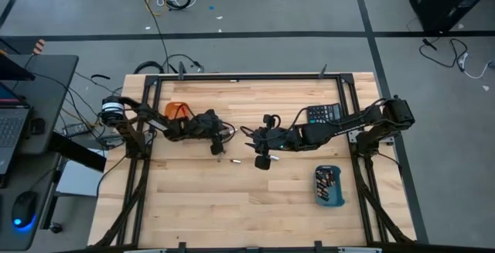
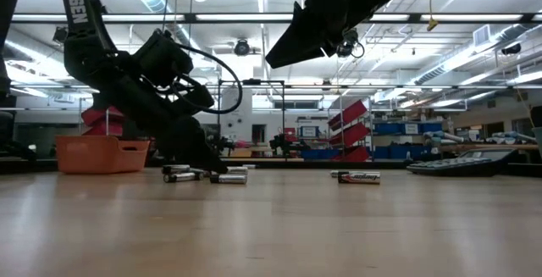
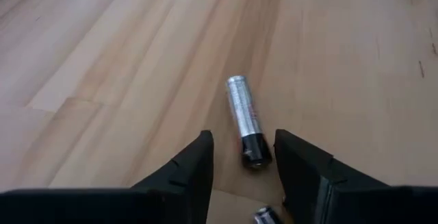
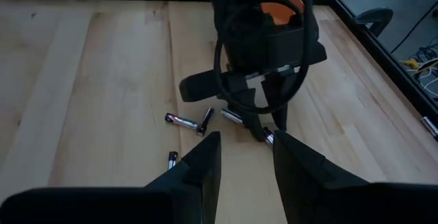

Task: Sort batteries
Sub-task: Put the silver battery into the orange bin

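Note:
Several small batteries lie on the wooden table between my two grippers; they show in the right wrist view [image 4: 181, 120] and the low view [image 2: 229, 177]. My left gripper [image 3: 243, 138] is open and low over the table [image 1: 218, 146]. Its fingers stand on either side of the dark end of one silver-and-dark battery [image 3: 246, 118], which lies flat and points away along the fingers, with a gap showing on both sides. My right gripper [image 1: 251, 141] is open and empty, raised above the table [image 4: 246, 142] and facing the left arm. More batteries lie in the blue tray [image 1: 329, 185].
An orange tray [image 1: 176, 110] stands at the far left behind the left arm. A black calculator [image 1: 323, 114] lies at the far right under the right arm. One battery [image 2: 356, 176] lies apart toward the right. Bare wood stretches along the table's near side.

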Available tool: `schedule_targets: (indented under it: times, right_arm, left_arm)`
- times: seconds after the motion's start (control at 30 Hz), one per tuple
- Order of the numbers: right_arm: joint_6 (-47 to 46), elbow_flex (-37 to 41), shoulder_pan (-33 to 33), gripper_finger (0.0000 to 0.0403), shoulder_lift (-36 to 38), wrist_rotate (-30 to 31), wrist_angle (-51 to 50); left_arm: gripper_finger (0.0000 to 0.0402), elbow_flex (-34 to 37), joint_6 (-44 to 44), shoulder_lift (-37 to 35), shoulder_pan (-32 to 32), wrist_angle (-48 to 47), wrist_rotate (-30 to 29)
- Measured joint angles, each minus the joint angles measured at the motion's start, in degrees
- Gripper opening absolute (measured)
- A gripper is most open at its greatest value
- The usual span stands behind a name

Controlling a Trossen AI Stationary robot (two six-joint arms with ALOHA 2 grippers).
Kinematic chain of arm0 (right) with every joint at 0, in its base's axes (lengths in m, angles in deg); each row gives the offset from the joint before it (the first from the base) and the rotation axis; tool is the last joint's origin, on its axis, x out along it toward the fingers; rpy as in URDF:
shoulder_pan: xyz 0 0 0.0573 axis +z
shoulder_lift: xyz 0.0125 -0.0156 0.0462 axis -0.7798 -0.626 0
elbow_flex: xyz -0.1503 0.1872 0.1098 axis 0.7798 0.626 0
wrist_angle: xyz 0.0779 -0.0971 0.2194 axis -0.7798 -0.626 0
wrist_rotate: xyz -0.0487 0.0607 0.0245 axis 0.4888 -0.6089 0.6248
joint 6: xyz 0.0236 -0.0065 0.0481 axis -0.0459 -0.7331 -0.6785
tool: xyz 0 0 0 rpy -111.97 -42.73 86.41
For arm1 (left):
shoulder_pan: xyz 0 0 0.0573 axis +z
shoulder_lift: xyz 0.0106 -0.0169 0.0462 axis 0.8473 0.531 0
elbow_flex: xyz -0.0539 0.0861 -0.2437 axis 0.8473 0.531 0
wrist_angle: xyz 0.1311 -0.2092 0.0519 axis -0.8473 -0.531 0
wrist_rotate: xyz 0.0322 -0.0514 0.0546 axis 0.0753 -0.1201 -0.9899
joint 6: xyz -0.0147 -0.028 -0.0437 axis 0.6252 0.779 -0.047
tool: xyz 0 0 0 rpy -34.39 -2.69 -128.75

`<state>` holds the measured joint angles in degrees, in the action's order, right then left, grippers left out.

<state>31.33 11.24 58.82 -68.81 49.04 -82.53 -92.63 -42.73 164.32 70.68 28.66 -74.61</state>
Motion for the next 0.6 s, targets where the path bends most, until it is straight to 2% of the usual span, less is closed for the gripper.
schedule_targets:
  times: [0.3,0.6]
  right_arm:
    - [0.0,0.0,1.06,0.0118,0.01,-0.01,0.0]
    - [0.0,0.0,1.59,0.0118,0.0,-0.01,0.0]
  left_arm:
    - [0.0128,0.07,-0.04,0.09,0.02,0.52,-0.62]
    - [0.0126,0.09,1.29,0.14,0.01,0.65,-1.87]
